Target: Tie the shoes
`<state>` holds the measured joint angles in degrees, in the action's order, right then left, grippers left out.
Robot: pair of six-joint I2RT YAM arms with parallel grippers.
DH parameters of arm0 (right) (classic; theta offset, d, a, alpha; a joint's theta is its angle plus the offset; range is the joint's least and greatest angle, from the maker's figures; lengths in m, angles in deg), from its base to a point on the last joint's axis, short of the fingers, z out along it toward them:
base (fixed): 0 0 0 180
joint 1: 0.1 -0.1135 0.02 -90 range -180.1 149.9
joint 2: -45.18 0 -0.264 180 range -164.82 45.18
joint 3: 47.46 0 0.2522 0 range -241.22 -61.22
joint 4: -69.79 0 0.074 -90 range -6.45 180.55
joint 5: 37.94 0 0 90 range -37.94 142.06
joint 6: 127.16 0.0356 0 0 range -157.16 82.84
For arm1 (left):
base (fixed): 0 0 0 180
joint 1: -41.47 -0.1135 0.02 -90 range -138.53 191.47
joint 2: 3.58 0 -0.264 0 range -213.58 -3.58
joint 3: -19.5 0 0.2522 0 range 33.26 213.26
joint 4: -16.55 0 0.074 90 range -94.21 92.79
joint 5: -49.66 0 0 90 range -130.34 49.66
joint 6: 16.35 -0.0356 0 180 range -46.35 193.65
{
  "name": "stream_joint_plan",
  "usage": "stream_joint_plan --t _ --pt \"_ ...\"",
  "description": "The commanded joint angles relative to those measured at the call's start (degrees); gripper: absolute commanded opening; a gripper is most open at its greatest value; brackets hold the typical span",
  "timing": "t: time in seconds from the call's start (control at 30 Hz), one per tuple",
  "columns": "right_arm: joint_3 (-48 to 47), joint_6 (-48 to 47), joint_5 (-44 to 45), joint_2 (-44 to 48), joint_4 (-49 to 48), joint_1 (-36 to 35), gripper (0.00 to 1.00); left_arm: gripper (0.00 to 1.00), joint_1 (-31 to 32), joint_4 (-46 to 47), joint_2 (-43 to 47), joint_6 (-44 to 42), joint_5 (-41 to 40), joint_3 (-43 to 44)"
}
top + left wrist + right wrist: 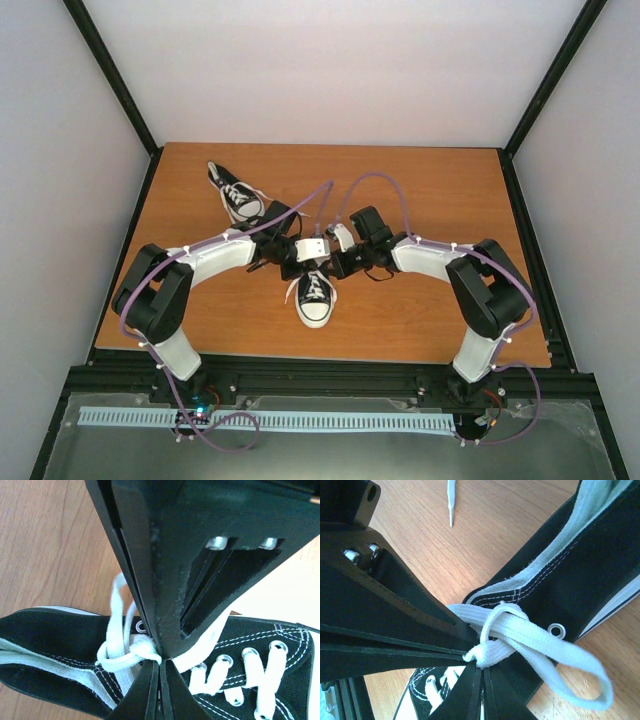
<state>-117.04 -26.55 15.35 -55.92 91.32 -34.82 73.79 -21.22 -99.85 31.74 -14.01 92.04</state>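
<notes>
One black sneaker with a white toe cap (316,300) lies at the table's middle, toe toward the near edge. Both grippers meet over its white laces. My left gripper (298,260) is shut on the lace right at a small knot (142,650) above the eyelets; the shoe's black canvas (270,635) spans the lower part of that view. My right gripper (338,262) is shut on the same knot (492,650) from the other side, and a lace loop (560,657) hangs out past the shoe's collar (600,565). The second sneaker (236,194) lies at the back left, untouched.
A loose lace end (451,502) lies on the wooden table (420,190). Black frame posts and white walls enclose the table on three sides. Purple cables arc over both arms.
</notes>
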Motion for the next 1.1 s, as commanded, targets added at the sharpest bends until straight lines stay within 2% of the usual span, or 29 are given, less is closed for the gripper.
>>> stream_joint_plan --t 0.0,0.33,0.7,1.07 --pt "1.3 -1.2 1.9 2.9 1.7 -0.2 0.03 0.01 0.1 -2.2 0.1 -1.9 -2.6 1.4" --pt "2.9 -1.9 2.7 3.4 2.9 -0.3 0.03 0.01 -2.3 -2.5 0.8 0.2 -2.5 2.1" --pt "3.1 -3.7 2.7 5.0 4.9 0.6 0.03 0.01 -2.6 -2.8 1.3 -2.3 -5.7 -0.8" --pt "4.4 -5.3 2.1 5.8 6.4 1.2 0.03 0.01 -4.1 -3.3 1.6 -1.3 -3.5 0.1"
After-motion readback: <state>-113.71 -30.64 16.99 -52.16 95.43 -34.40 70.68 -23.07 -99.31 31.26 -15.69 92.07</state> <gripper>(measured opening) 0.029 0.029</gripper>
